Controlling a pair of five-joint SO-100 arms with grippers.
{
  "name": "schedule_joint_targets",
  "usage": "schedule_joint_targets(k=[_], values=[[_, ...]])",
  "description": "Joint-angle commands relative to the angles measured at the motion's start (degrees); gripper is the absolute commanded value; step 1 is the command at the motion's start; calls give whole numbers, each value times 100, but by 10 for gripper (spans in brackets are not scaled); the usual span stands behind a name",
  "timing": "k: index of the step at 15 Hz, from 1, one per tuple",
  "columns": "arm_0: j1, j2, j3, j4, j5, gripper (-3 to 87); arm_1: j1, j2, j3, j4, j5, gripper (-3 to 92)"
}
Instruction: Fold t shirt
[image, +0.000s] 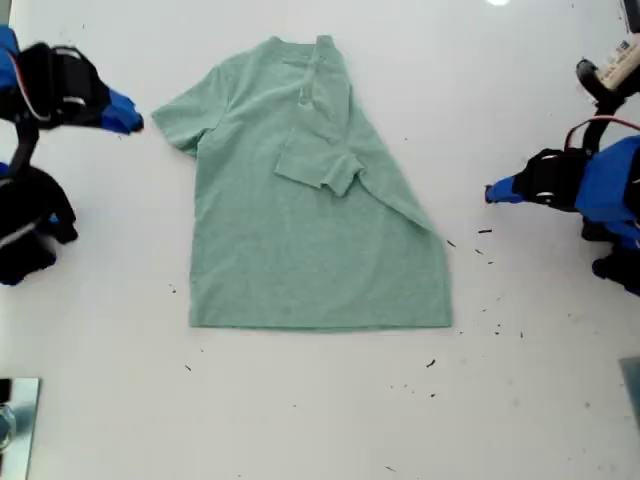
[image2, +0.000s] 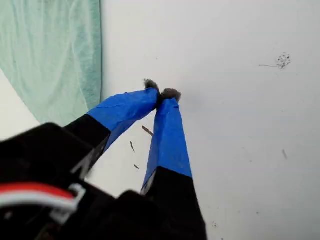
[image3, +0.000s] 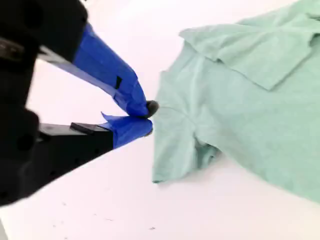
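The pale green t shirt (image: 310, 220) lies flat on the white table, collar toward the far edge. Its side and sleeve on the exterior view's right are folded diagonally over the chest (image: 325, 160). The other sleeve (image: 180, 120) lies spread out. My first gripper (image: 490, 193) (image2: 161, 94) hovers off the shirt at the exterior view's right, shut and empty, with the shirt's edge (image2: 75, 60) behind it. My second gripper (image: 135, 123) (image3: 148, 118) sits at the exterior view's left, just beside the spread sleeve (image3: 175, 150), shut with nothing in it.
Small dark specks (image: 485, 250) dot the table at the exterior view's lower right. A shiny metal object (image: 15, 420) sits at that view's lower left corner. A white-and-black fixture (image: 610, 70) stands at its upper right.
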Motion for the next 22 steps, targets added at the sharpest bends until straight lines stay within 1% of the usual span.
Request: schedule_joint_targets(k=[1,2,3,4,5,8,10,11,13,16,18,19,20,21,22], values=[[-853,-773,-1178,308,905,-2,-62,44,352,-176,35,25],[-967,-1099,-1380,308,1081,-2,-62,44,352,-176,35,25],[-932,-1450,-1459,308,1222,84,-88,44,352,-176,26,25],[-905,-1714,-1477,299,1248,224,-88,44,352,-176,18,25],[-853,-1881,-1485,281,1301,308,-97,44,352,-176,18,25],[-993,-1986,-1178,185,1354,322,-97,44,352,-193,-18,25],[-1169,-2039,-642,-123,1336,316,-114,44,352,-202,-35,25],[-1274,-2101,-299,-396,1327,313,-132,44,352,-202,-44,25],[-1459,-2268,439,-1107,1318,308,-167,44,352,-211,-79,25],[-1670,-2892,1556,-2461,1354,303,-202,44,352,-220,-158,25],[-1635,-3727,1626,-3032,1354,280,-211,44,352,-237,-202,25],[-1573,-3990,1547,-3146,1362,217,-220,44,352,-237,-202,25],[-1521,-4096,1459,-3173,1371,62,-229,44,352,-237,-202,25],[-1503,-4043,1389,-3155,1433,-2,-229,44,352,-237,-202,25],[-1433,-3735,1310,-3076,1424,-2,-229,44,352,-237,-202,25]])
